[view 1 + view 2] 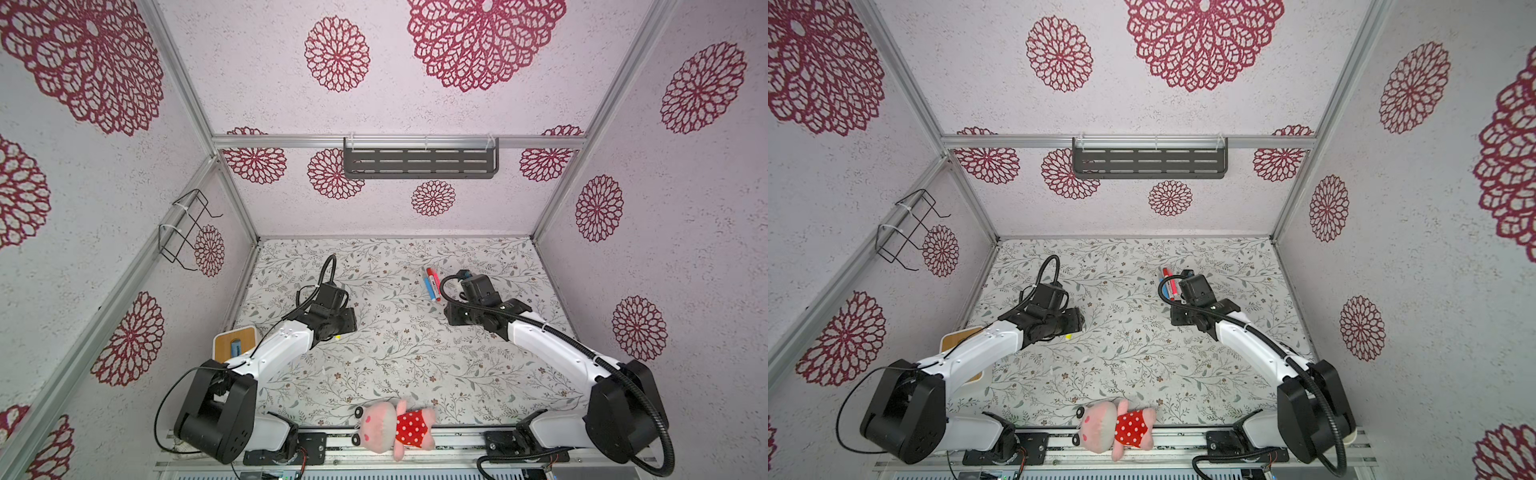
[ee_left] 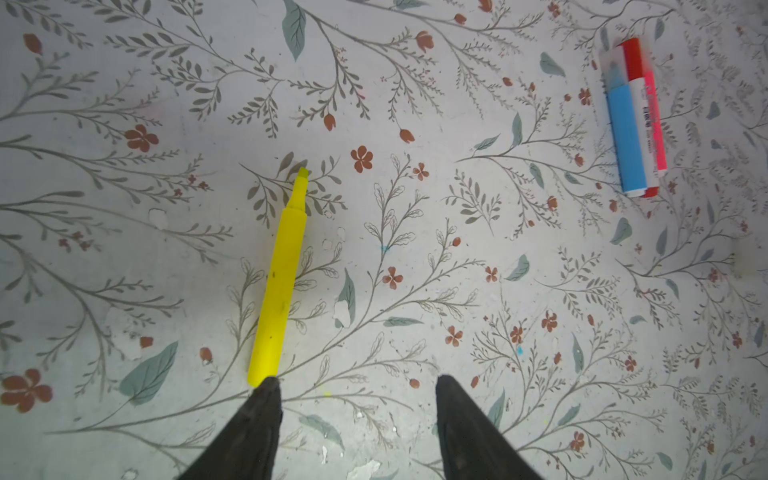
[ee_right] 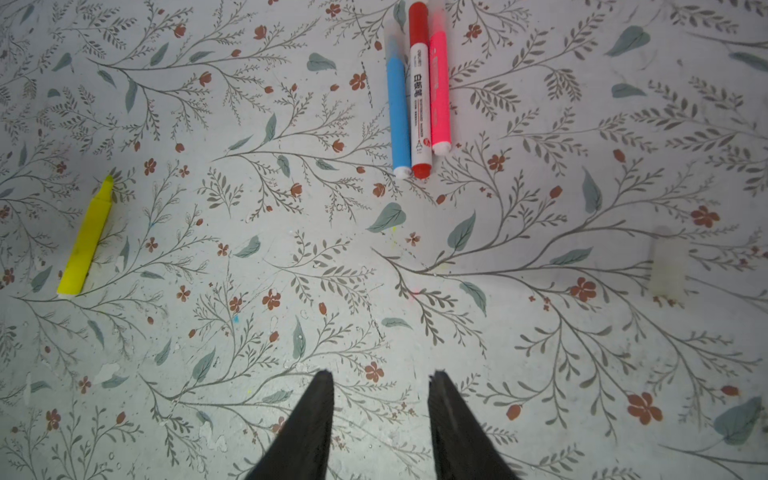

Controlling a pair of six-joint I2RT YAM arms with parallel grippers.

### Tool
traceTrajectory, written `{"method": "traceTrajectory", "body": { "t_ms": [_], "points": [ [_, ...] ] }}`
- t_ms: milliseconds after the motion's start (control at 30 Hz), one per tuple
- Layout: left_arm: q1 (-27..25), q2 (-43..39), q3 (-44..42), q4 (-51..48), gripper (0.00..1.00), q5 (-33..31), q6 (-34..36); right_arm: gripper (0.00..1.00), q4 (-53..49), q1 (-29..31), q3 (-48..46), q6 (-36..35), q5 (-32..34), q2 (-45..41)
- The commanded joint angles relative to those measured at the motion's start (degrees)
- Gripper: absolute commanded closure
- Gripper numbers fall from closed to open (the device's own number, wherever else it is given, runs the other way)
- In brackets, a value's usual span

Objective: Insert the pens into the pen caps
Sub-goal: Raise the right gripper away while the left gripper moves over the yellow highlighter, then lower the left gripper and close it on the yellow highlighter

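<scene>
- Judged step: the last pen. The blue pen (image 3: 398,108), white-barrelled pen (image 3: 419,104) and pink pen (image 3: 439,91) lie capped, side by side, right of centre in both top views
- The yellow pen (image 2: 280,286) lies bare-tipped on the table (image 2: 498,291)
- The left gripper (image 2: 357,379) stands wide and empty, one tip at the pen's tail; the right gripper (image 3: 380,374) is narrower, also empty
- Next, probably: the left centres over the barrel and closes
- A pale tube (image 3: 667,266), perhaps the cap, is faint; the left arm (image 1: 286,340) nearly hides the yellow pen from above

The white pen (image 3: 420,104) carries dark print along its barrel: some large Chinese characters and small lines, too blurred to read.
</scene>
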Motion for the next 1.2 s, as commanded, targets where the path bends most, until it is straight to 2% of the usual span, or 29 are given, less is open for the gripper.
{"method": "traceTrajectory", "body": {
  "t_ms": [0, 167, 367, 733, 1000, 1167],
  "points": [
    [0.9, 3.0, 1.9, -0.2, 0.38, -0.7, 1.6, 0.58, 4.4, 0.2, -3.5, 2.6, -1.5, -4.9],
    [1.4, 6.2, 2.4, -0.4, 0.4, -1.6, 1.7, 0.57, 7.2, 0.2, -9.3, 3.9, -1.9, -8.6],
    [2.7, 8.7, 2.5, -0.2, 0.41, -1.8, 2.0, 0.57, 8.7, 0.2, -11.8, 4.6, -2.9, -9.7],
    [3.7, 12.4, 3.7, -0.4, 0.48, -2.1, 3.0, 0.56, 10.3, 0.1, -12.8, 5.5, -4.4, -10.3],
    [3.7, 14.1, 3.3, 0.0, 0.6, -0.8, 2.9, 0.56, 10.8, 0.0, -12.5, 6.0, -4.4, -10.9],
    [3.5, 14.3, 2.7, -1.0, 0.62, -1.5, 3.0, 0.55, 11.1, -0.1, -11.8, 6.1, -4.2, -10.7]
  ]
}}
